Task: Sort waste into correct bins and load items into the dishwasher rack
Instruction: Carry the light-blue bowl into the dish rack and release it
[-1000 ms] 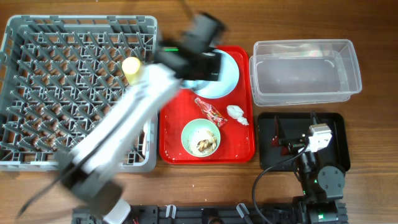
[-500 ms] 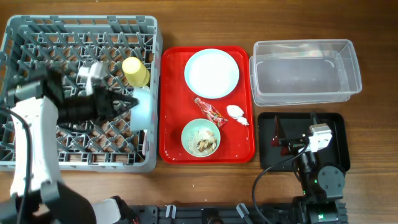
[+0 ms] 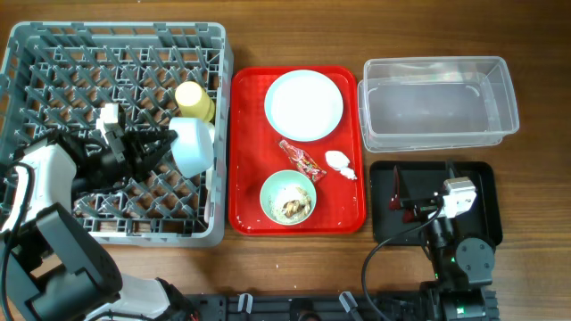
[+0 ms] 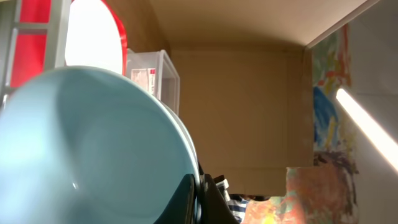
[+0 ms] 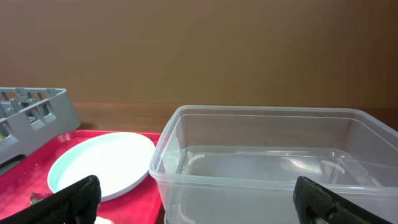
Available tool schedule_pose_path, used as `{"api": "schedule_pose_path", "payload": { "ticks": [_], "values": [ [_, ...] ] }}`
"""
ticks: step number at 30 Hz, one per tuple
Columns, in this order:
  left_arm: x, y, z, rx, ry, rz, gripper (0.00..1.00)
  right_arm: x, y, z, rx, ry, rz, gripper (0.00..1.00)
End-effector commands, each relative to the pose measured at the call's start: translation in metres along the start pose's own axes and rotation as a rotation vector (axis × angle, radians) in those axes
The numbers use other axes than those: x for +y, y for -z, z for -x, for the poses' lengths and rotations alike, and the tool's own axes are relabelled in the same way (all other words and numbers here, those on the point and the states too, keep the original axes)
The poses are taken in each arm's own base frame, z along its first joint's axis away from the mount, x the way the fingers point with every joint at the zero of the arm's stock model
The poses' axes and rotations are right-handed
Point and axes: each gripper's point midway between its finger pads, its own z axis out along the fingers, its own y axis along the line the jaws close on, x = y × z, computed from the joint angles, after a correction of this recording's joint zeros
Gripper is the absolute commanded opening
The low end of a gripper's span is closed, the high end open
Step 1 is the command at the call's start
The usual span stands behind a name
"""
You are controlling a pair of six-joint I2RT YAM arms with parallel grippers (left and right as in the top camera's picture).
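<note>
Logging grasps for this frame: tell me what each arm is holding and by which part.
The left gripper holds the pale blue bowl by its rim. The right gripper is open and holds nothing.

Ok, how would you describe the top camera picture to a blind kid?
The left gripper holds a blue bowl at the right edge of the grey rack, beside a yellow cup. A red tray carries a plate, wrapper, tissue and green bowl.

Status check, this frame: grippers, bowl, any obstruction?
Left gripper shut on blue bowl over rack, right edge. Right gripper open over black tray. Yellow cup close beside.
</note>
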Motion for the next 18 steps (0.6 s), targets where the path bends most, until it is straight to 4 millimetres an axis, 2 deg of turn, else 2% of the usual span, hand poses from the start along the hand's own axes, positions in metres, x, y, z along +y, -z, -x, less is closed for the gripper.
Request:
{"api": "schedule_pose_path", "payload": {
  "ticks": [1,5,8,12,13,14,15,18],
  "values": [
    [0.001,0.0,0.0,-0.008,0.017,-0.018,0.04,0.001,0.0,0.001,-0.007,0.006,0.006,1.0],
    [0.026,0.002,-0.007,0.047,-0.014,0.12,0.04,0.001,0.0,0.001,-0.007,0.006,0.006,1.0],
    [0.032,0.002,-0.008,0.048,-0.03,0.129,0.04,0.001,0.0,0.001,-0.007,0.006,0.006,1.0],
    [0.058,0.002,-0.009,0.052,-0.004,0.184,0.04,0.001,0.0,0.001,-0.007,0.005,0.006,1.0],
    [0.06,0.004,-0.004,0.039,0.002,0.189,0.07,0.001,0.0,0.001,-0.007,0.006,0.006,1.0],
    [0.061,0.01,0.004,0.009,0.055,0.212,0.21,0.001,0.0,0.001,-0.007,0.006,0.006,1.0],
    [0.066,0.022,0.014,-0.028,0.114,0.279,0.29,0.001,0.0,0.001,-0.007,0.006,0.006,1.0],
    [0.068,0.052,0.038,-0.111,0.134,0.439,0.5,0.001,0.0,0.001,-0.007,0.006,0.006,1.0]
  ]
}}
